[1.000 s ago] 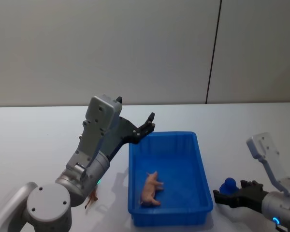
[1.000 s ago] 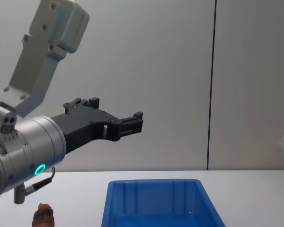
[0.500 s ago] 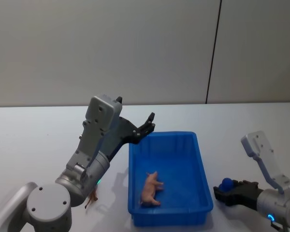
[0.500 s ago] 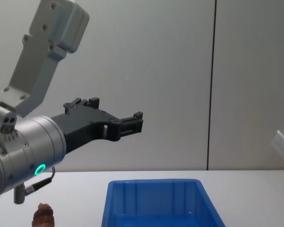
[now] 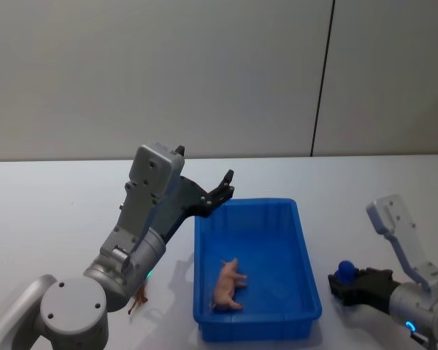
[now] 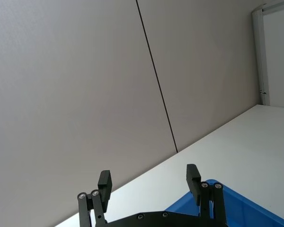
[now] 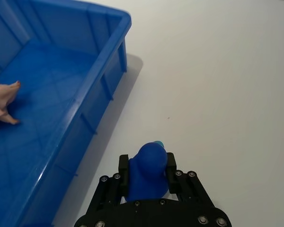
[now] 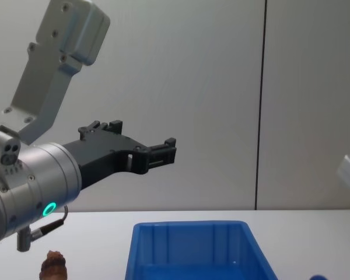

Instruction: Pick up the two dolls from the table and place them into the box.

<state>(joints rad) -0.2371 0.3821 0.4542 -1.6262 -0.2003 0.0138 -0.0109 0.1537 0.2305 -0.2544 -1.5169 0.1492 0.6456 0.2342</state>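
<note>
Here, the head view counts one blue box (image 5: pixel 306 248) holding one pink pig doll (image 5: pixel 228 286), plus one reddish-brown doll (image 5: pixel 139 299) on the table (image 5: pixel 44 204) behind the spread, empty left end effector (image 5: pixel 223 188). In the right wrist view, the right end effector (image 7: pixel 147 162) pinches one blue doll (image 7: pixel 148 172) beside the box; a shallow pinch might drop it short.

Left end effector (image 5: pixel 228 184) raised, spread open, right end effector (image 5: pixel 342 280) low, closing on the blue doll.

Plain grey wall (image 5: pixel 168 73) split by dark seam (image 5: pixel 323 80).
</note>
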